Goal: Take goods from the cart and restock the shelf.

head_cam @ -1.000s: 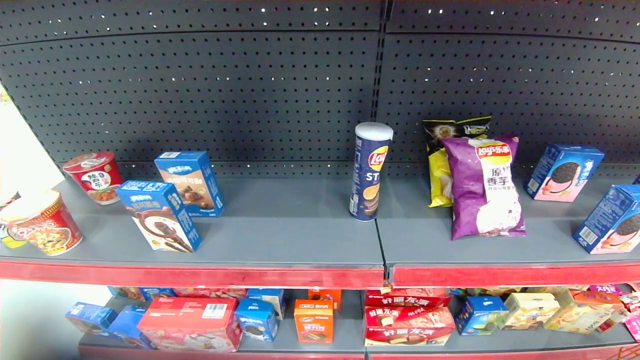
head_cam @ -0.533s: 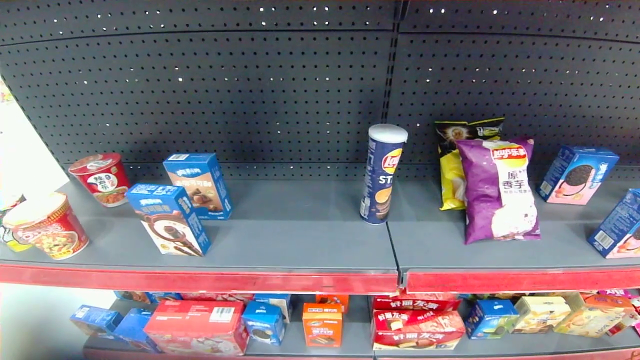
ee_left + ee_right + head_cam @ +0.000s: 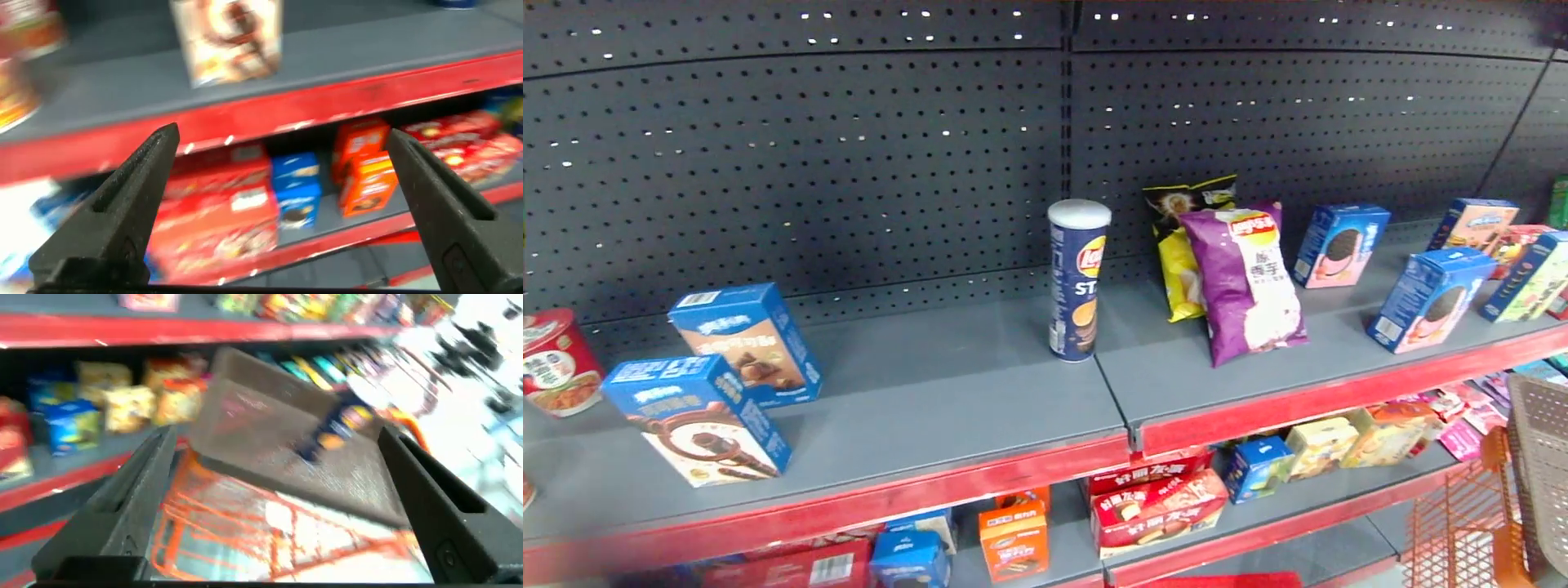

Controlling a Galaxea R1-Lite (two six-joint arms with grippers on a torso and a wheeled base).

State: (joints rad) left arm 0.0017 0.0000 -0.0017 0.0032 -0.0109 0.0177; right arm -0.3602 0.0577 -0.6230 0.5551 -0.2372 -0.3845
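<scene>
Shelf [image 3: 947, 392] mid-span — chip can [image 3: 1078, 282], purple bag [image 3: 1245, 282]

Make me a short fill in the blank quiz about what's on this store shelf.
The upright chip can has a ____ lid.
The bag leaning in front of the yellow bag is ____.
The shelf lip is coloured ____.
Missing words: white, purple, red.
</scene>
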